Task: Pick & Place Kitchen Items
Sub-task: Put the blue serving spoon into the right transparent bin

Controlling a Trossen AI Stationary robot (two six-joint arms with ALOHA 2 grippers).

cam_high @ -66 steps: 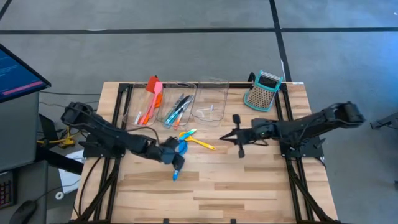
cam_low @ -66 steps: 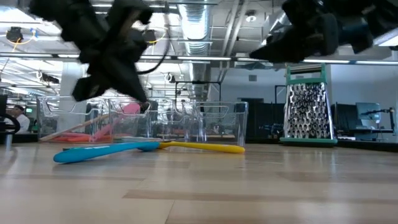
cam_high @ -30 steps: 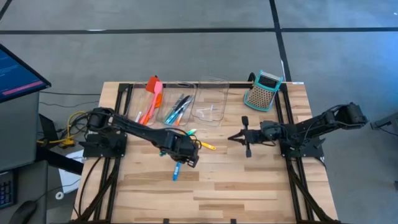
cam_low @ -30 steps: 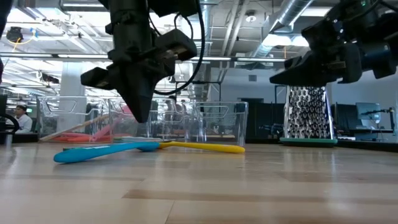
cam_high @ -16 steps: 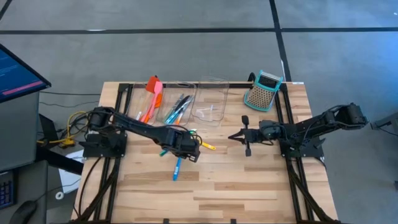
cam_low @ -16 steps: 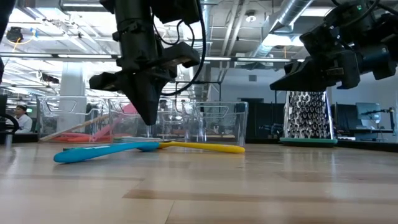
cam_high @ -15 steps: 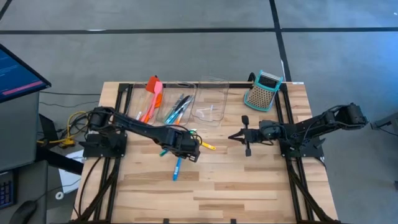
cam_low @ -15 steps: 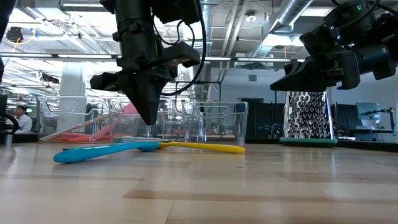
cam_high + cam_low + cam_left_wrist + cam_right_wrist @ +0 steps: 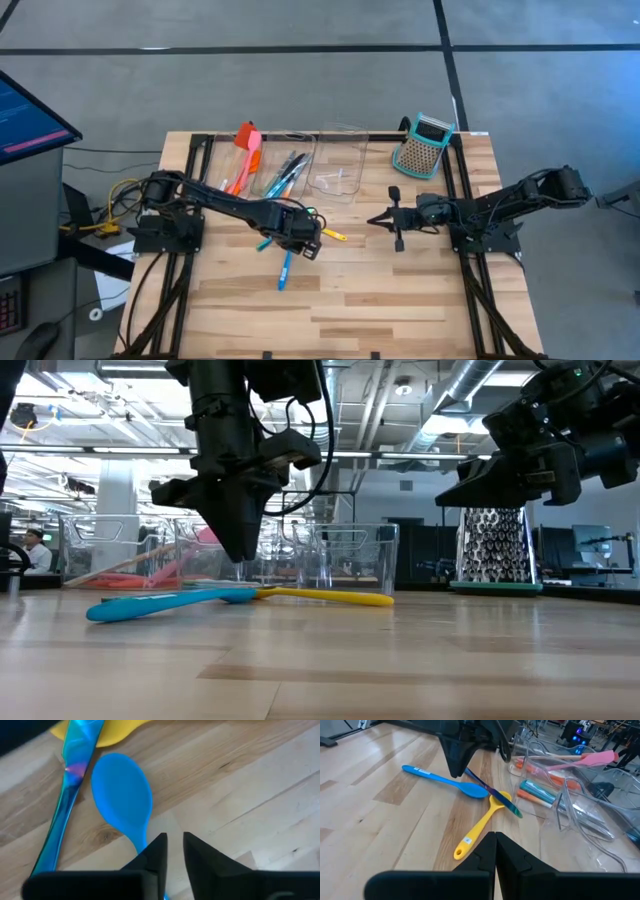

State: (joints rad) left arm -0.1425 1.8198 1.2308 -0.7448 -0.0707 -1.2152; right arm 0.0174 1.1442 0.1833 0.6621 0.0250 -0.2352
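Observation:
A blue spoon [image 9: 122,795] lies flat on the wooden table, its handle [image 9: 284,272] toward the near edge. A slim teal utensil [image 9: 70,790] lies across a yellow spoon [image 9: 482,825] beside it. My left gripper [image 9: 174,847] points down just above the blue spoon's neck, its fingers slightly open and clear of the table in the low view [image 9: 240,555]. My right gripper [image 9: 372,221] waits shut and empty at mid-right, above the table. Orange, red, teal and blue utensils lie in the clear bins [image 9: 285,170].
Three clear bins stand side by side at the far edge; the right one [image 9: 340,165] holds only a clear piece. A teal-and-grey box grater [image 9: 422,147] stands at the far right. Bare wood stretches along the near half of the table [image 9: 380,310].
My left gripper has come down from higher up at the left and tipped until it points down over the spoons, then kept almost still. My right gripper has drawn back a little toward the table's right edge. The spoons have not moved.

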